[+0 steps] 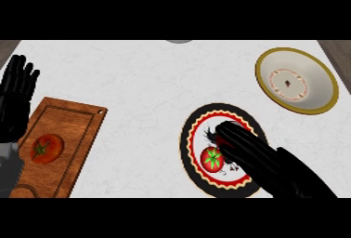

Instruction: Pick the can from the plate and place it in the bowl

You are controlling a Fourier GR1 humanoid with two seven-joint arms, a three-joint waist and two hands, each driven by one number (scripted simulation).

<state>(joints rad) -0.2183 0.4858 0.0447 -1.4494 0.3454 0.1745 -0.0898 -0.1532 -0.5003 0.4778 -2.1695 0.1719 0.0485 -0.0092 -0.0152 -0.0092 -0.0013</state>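
Head view: right robot hand (264,160) curls round the upright can (214,159) on the plate (193,121).

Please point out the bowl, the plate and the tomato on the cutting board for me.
bowl (277,91): head view, on its left inner wall.
plate (186,144): head view, on its black left rim.
tomato (47,148): head view, on its red middle, on the cutting board (75,122).

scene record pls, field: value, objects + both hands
plate: black rim, lower centre-right of counter
can: red with green top, on the plate, right hand against it
bowl: gold rim, upper right, nothing in it
right hand: over the plate, fingers over the can
left hand: open, resting at left edge
tomato: on the cutting board, left
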